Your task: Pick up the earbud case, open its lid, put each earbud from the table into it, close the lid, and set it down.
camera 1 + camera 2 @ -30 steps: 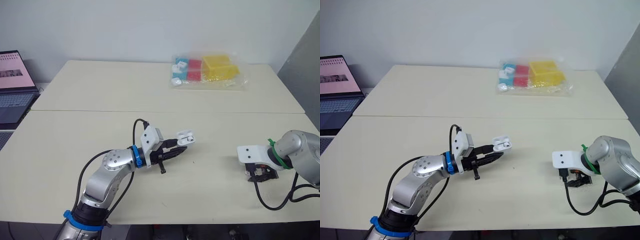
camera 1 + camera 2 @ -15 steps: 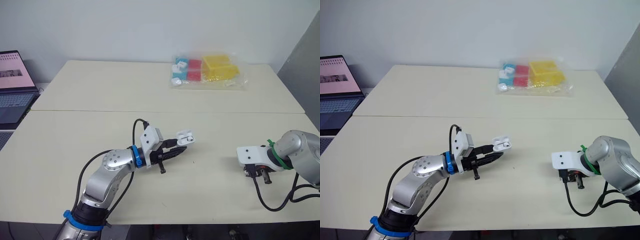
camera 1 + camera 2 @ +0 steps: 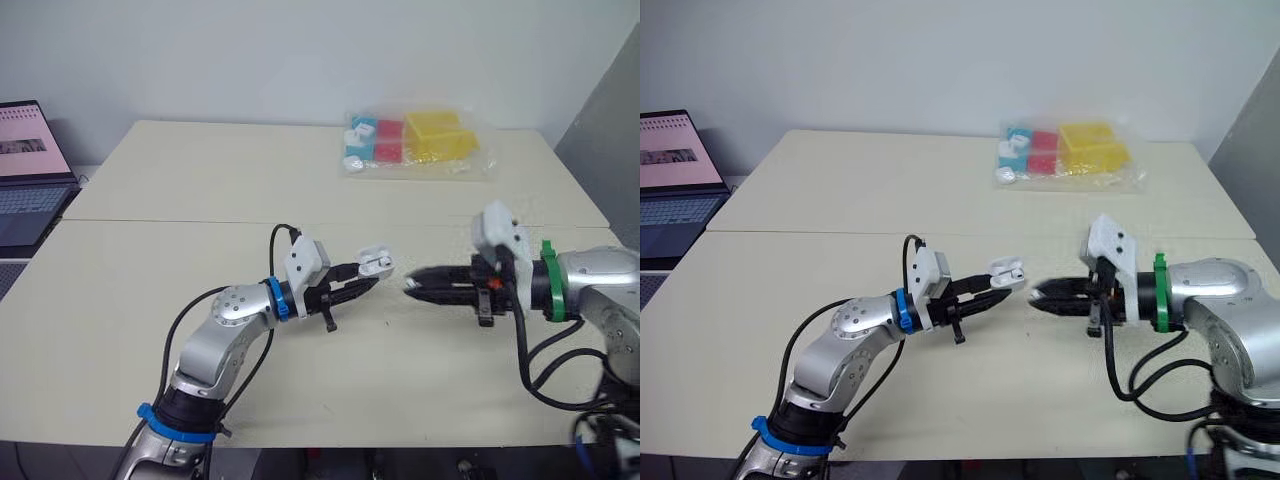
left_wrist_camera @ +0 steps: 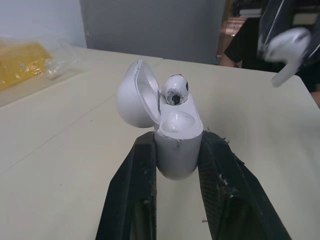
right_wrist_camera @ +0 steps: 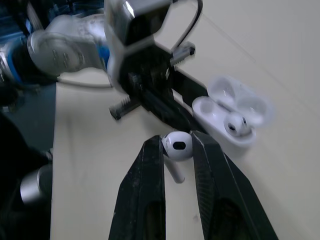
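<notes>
Laptop (image 3: 25, 170) sits off the left edge of the table (image 3: 180, 180), well apart from the work. My left tool (image 3: 362, 285) is clamped on the earbud case (image 4: 177, 145), held above the table with its lid open and one earbud (image 4: 175, 90) seated inside. Just beside it, my right tool (image 3: 412, 285) pinches the second earbud (image 5: 177, 146) by its head, stem free. The risk, as I judge it, is a stem misaligned with the empty socket, which could jam or twist the case in my grip; letting go too soon would drop the earbud. Bare table lies beneath both tools. The bag of coloured blocks (image 3: 415, 142) lies far back, and the right edge is near my right arm.
</notes>
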Motion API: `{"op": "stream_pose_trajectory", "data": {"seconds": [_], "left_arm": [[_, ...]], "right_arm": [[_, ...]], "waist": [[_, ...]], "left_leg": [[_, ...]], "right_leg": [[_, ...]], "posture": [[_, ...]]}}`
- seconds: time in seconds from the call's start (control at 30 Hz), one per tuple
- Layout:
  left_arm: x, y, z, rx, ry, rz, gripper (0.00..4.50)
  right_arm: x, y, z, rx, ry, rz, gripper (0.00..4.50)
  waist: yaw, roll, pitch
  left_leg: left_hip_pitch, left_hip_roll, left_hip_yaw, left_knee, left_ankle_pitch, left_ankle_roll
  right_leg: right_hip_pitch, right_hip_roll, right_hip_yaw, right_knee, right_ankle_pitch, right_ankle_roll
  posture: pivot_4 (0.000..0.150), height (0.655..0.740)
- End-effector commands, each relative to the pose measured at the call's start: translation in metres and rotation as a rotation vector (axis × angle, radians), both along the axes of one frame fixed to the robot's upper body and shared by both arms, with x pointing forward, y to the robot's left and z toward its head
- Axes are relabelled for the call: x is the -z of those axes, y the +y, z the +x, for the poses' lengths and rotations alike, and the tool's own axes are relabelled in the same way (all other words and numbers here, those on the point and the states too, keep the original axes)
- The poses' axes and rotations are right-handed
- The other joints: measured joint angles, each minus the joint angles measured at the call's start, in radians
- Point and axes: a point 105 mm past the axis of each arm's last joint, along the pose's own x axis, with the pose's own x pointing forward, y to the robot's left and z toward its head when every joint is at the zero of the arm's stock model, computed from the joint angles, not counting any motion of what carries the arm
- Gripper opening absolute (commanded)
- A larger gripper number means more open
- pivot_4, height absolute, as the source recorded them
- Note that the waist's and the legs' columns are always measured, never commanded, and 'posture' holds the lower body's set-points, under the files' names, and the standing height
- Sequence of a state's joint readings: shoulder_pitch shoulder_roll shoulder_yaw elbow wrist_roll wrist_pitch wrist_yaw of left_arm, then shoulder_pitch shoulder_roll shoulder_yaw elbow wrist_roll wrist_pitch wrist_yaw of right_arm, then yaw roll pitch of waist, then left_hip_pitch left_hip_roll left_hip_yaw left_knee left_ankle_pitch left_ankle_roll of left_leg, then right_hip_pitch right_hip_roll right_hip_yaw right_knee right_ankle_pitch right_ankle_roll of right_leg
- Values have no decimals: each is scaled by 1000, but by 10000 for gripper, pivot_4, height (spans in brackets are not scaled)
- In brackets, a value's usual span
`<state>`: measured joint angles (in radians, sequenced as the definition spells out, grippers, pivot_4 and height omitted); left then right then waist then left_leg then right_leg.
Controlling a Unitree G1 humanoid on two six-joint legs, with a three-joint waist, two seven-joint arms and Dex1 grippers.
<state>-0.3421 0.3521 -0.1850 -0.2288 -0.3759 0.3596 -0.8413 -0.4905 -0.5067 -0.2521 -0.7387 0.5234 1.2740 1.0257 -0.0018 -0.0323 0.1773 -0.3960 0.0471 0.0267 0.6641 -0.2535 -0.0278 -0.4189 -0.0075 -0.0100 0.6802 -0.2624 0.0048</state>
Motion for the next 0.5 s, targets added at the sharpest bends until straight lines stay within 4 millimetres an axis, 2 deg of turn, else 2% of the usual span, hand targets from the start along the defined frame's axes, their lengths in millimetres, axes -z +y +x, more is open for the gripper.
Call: {"op": "stream_pose_trajectory", "data": {"seconds": [0.03, 0.2, 0.5], "left_arm": [[-21, -3, 1, 18, -75, -39, 7757], [-28, -3, 7, 11, -92, -43, 7757], [-33, -1, 10, 0, -87, -60, 7757]], "right_arm": [[-14, 11, 5, 131, -144, 118, 3966], [-18, 25, 15, 253, -199, 264, 3966], [-1, 36, 26, 314, -245, 252, 3966]], "waist": [[0, 0, 0], [-1, 0, 0], [-4, 0, 0]], "left_leg": [[-1, 0, 0, 0, 0, 0], [-2, 0, 1, 0, 0, 0], [-1, 0, 0, 0, 0, 0]], "right_leg": [[-1, 0, 0, 0, 0, 0], [-2, 0, 1, 0, 0, 0], [-1, 0, 0, 0, 0, 0]], "posture": [[1500, 7378], [1500, 7378], [1500, 7378]]}}
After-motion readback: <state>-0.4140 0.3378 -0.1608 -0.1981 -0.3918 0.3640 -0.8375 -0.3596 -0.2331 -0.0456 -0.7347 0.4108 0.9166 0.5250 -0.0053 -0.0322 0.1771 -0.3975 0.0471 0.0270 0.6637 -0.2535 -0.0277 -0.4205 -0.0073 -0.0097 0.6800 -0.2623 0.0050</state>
